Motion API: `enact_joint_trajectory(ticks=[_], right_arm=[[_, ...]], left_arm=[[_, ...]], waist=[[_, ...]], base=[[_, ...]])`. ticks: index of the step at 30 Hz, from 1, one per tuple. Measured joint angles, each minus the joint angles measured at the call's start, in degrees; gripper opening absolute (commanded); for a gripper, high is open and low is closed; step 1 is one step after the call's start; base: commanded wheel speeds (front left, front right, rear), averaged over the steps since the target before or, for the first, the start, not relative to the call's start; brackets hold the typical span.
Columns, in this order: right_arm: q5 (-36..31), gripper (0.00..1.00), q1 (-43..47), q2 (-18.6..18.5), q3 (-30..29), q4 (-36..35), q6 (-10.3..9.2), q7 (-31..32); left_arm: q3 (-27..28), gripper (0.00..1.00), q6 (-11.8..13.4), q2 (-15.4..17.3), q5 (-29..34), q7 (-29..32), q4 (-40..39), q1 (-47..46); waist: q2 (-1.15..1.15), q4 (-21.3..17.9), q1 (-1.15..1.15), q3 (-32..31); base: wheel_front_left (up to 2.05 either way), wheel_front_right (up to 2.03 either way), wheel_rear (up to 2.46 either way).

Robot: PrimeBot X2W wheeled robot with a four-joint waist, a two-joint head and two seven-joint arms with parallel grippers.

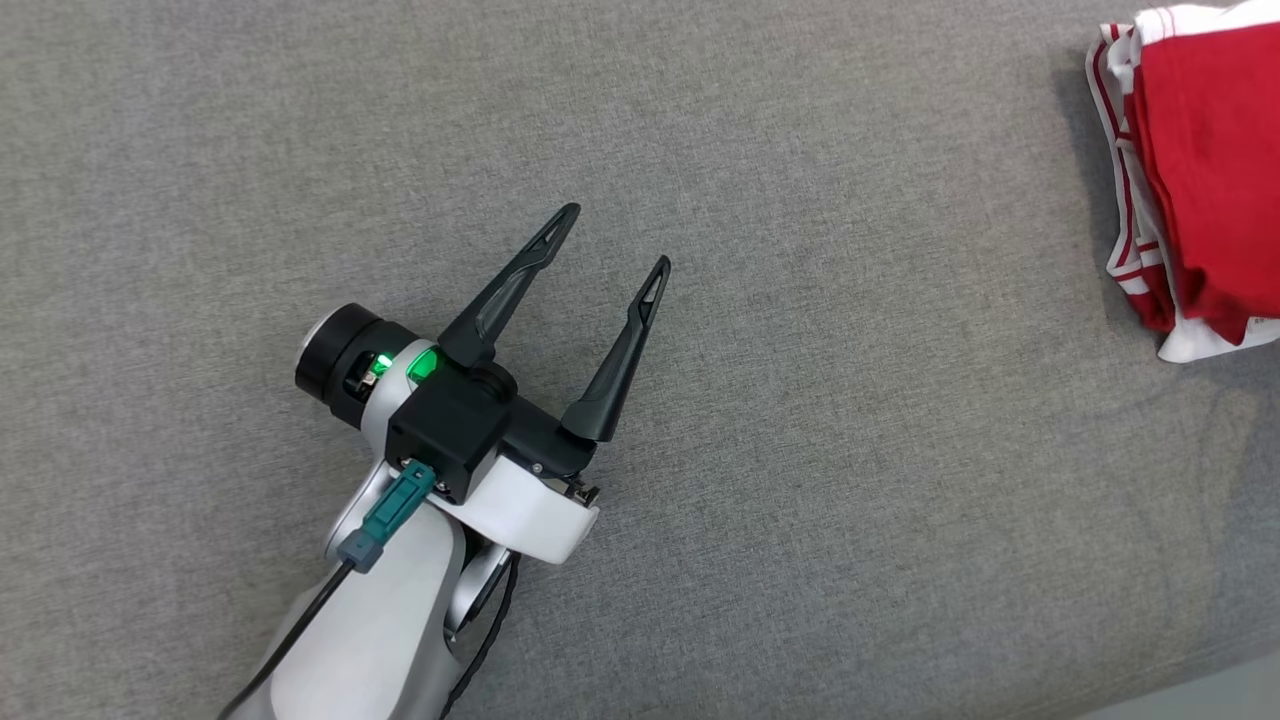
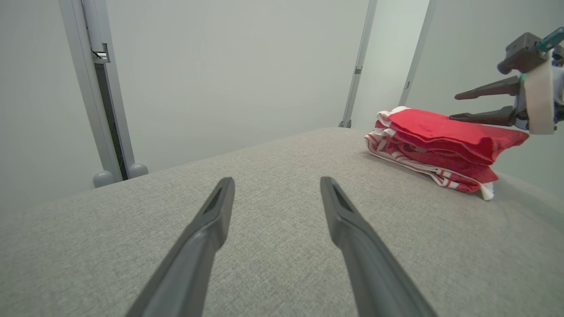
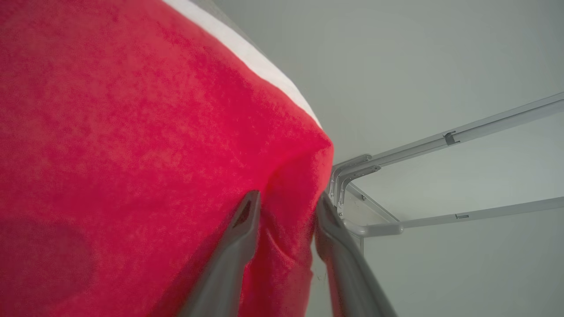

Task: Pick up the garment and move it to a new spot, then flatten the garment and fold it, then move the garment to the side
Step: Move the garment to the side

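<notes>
The garment [image 1: 1210,170] is a folded red cloth with white and red-striped edges, lying at the far right of the grey fabric surface [image 1: 700,120]. My left gripper [image 1: 616,236] hovers open over bare surface well left of it, empty, with the folded garment [image 2: 432,141] ahead to its right. My right gripper [image 2: 455,106] reaches in from the right over the garment's top layer, fingers parted with red fabric showing between them. In the right wrist view a ridge of red garment [image 3: 132,132] stands between the parted right gripper [image 3: 287,196] fingers.
The grey surface ends at an edge in the lower right corner [image 1: 1180,690]. Grey metal frame posts [image 2: 110,110] stand beyond the far edge against a pale wall. More frame bars [image 3: 440,141] lie past the garment's corner.
</notes>
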Motion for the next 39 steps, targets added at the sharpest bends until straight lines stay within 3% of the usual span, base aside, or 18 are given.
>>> enact_joint_trajectory(ticks=[5,13,25,39], right_arm=[[-2.6,1.0,-0.1,2.1,-2.3,2.3,0.0,-2.1],[-2.3,1.0,1.5,8.7,-8.9,2.5,0.0,-6.0],[5.8,1.0,12.2,23.4,-17.1,-10.8,-0.01,-7.3],[3.9,1.0,31.5,40.0,-22.6,-25.4,-0.01,-7.3]], left_arm=[[0.5,1.0,-0.1,-0.3,-0.1,0.0,0.2,0.4],[3.2,1.0,0.5,-1.2,-0.8,0.0,0.2,4.1],[12.2,1.0,3.4,-1.6,-2.2,0.0,-0.4,11.1],[15.9,1.0,3.5,-1.7,-1.6,0.0,0.3,18.2]], waist=[[0.0,0.8,0.0,-1.7],[0.0,2.4,0.0,-7.8],[0.0,8.6,0.0,-19.0],[0.0,15.9,0.0,-26.4]], base=[[0.0,0.0,0.0],[0.0,0.0,0.0],[0.0,0.0,0.0],[0.0,0.0,0.0]])
